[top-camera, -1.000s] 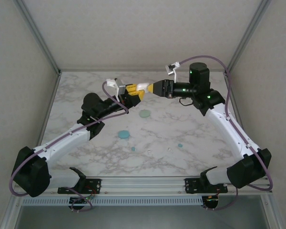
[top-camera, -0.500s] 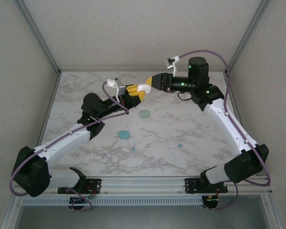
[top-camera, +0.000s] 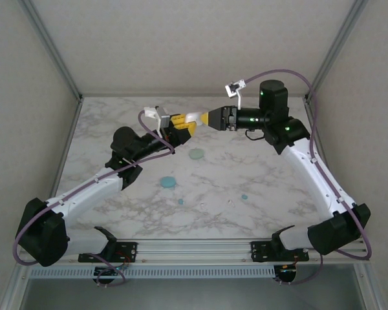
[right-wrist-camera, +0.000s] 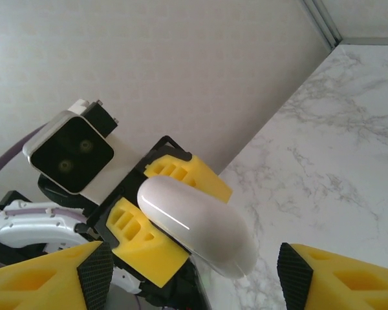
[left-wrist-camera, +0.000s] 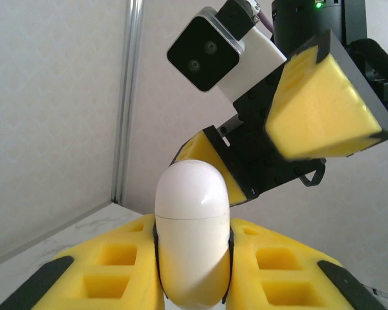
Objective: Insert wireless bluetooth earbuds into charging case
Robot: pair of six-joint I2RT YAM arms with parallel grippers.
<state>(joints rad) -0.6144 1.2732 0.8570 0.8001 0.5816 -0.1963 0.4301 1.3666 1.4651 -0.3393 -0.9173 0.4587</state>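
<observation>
L gripper (top-camera: 181, 123) clamps white case (left-wrist-camera: 193, 226) by its base, lid end free; R gripper (top-camera: 207, 118) gapes wide at that end, prob. to open it. Earbuds (top-camera: 244, 196) lie loose on worktop (top-camera: 278, 187).

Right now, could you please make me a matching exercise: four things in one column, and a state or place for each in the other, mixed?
1. white case
2. right gripper
3. pale green case
4. teal-blue case

a. open
b. on the table, nearer its near edge
c. held by the left gripper
d. on the table, farther back

Pairs: 1-c, 2-a, 3-d, 4-b
</observation>
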